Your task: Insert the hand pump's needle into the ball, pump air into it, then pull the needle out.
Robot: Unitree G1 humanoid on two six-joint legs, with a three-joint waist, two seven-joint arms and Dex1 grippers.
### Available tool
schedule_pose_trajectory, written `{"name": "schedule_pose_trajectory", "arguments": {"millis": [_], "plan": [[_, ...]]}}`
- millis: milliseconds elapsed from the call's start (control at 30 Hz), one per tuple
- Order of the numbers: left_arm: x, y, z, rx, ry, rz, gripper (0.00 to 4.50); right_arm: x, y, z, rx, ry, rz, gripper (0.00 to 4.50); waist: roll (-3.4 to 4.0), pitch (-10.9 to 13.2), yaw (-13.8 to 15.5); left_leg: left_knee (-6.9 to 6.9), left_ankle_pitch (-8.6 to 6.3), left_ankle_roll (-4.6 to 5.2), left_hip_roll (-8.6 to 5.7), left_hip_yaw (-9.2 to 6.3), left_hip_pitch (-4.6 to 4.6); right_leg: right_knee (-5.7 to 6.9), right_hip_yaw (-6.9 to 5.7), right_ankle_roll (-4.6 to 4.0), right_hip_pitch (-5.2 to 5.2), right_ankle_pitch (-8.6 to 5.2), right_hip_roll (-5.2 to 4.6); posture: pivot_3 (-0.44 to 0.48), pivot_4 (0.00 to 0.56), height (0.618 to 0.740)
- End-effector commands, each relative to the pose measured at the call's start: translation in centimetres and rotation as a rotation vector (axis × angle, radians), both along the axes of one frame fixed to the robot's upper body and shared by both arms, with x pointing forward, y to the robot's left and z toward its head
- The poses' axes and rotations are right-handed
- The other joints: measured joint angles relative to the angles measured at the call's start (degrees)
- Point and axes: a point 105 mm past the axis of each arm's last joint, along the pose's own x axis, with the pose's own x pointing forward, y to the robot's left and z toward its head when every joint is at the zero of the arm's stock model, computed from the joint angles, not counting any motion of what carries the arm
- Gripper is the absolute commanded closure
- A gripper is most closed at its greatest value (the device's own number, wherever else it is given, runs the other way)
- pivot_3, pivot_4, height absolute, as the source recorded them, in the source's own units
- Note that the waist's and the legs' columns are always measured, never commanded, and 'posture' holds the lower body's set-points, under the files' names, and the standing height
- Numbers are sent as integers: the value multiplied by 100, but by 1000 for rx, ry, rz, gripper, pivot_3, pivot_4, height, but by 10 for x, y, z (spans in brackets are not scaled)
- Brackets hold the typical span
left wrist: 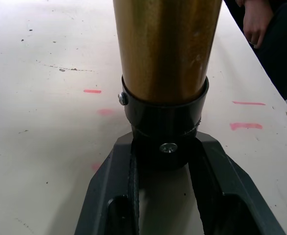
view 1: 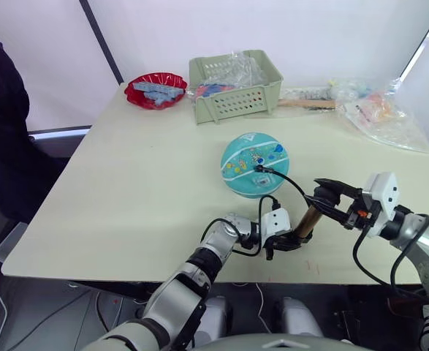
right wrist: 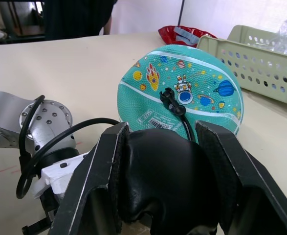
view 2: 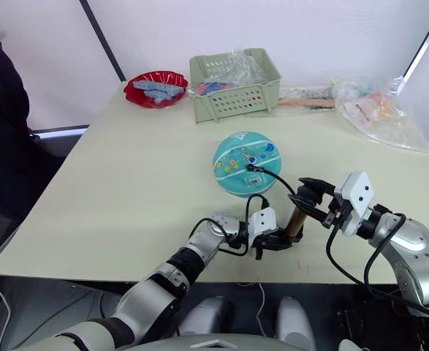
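Bright, even daylight fills my head views; soft shadows hug the teal striped rubber ball (view 1: 253,164). At my left wrist, the gold-bronze metal pump barrel (left wrist: 166,46) shows streaky glare and looks soft.

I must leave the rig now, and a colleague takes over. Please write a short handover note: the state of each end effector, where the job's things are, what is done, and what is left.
Left end effector: shut on the black foot of the hand pump, near the table's front edge.
Right end effector: shut on the pump's black handle, at the top of the tilted barrel.
The ball sits on the table just beyond the pump. The needle fitting is seated on the ball, and the hose runs back to the pump.
Done: needle appears inserted.
Left: pump air, then pull the needle out. How much has been pumped cannot be told.
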Motion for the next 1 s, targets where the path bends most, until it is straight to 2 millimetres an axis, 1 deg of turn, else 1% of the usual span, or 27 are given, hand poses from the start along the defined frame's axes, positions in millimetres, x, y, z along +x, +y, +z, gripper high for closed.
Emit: {"name": "schedule_pose_trajectory", "arguments": {"millis": [33,67,100,200,233,300,367,433,500,633,700,733,800,967,1000], "plan": [[-20,6,-26,79,81,-52,3546,6,-18,-4,-39,60,-48,2838,6,7,11,0,0,0,-2,-1,-3,0,0,-1,-1,0,-1,0,150,740],[-21,6,-26,80,81,-52,3546,6,-19,0,-34,55,-46,2838,6,8,13,0,0,0,-3,-1,-5,-1,0,-1,-1,0,-2,0,150,740],[-20,6,-26,81,81,-52,3546,6,-23,10,-19,43,-48,2838,10,10,19,0,0,0,-3,-1,-6,-1,0,-2,-2,1,-2,0,150,740],[-20,8,-26,83,81,-48,3546,6,-37,53,17,-22,-52,2838,38,39,37,2,0,1,-13,-3,-28,-3,-1,-20,-17,13,-12,0,150,740],[-20,8,-26,84,81,-49,3546,5,-40,64,22,-36,-51,2838,49,49,38,7,0,1,-15,-2,-44,-3,0,-22,-24,15,-15,0,150,740],[-20,8,-26,85,80,-52,3546,4,-45,78,30,-52,-55,2838,58,53,44,12,1,1,-16,-5,-72,-3,-4,-23,-50,17,-15,0,150,740],[-19,8,-26,85,80,-53,3546,1,-50,97,48,-75,-52,2838,60,57,53,13,1,1,-17,-9,-88,-3,-8,-24,-65,17,-15,0,150,740],[-20,8,-27,86,80,-56,3546,-1,-55,116,58,-104,-58,2838,67,75,60,14,1,1,-17,-8,-93,-3,-7,-25,-69,18,-16,0,150,740],[-20,7,-27,86,80,-58,3546,-2,-59,130,64,-123,-66,2838,67,86,63,15,1,1,-19,-6,-95,-3,-6,-24,-70,18,-20,0,150,740],[-21,6,-27,85,79,-61,3546,-6,-70,167,85,-195,-80,2838,74,105,76,16,2,2,-22,-5,-99,-3,-10,-23,-72,18,-25,0,150,740],[-21,6,-27,84,79,-61,3546,-8,-74,182,105,-226,-87,2838,86,115,79,16,1,2,-21,-6,-101,-3,-11,-23,-73,18,-24,0,150,740],[-21,6,-27,84,80,-61,3546,-8,-77,187,113,-237,-92,2838,84,116,86,18,1,2,-22,-3,-102,-3,-10,-23,-74,18,-27,0,150,740],[-21,6,-27,83,80,-61,3546,-8,-80,191,118,-239,-97,2838,76,125,79,17,1,2,-22,-6,-110,-2,-13,-23,-83,18,-25,0,150,740],[-21,6,-27,81,81,-59,3546,-5,-84,188,118,-233,-106,2838,78,124,81,18,4,-1,-22,1,-141,2,-6,-25,-121,20,-26,0,150,740],[-21,6,-27,81,81,-58,3546,-4,-82,179,97,-207,-97,2838,78,124,82,18,4,-2,-22,1,-142,2,-6,-25,-121,20,-26,0,150,740]]}}
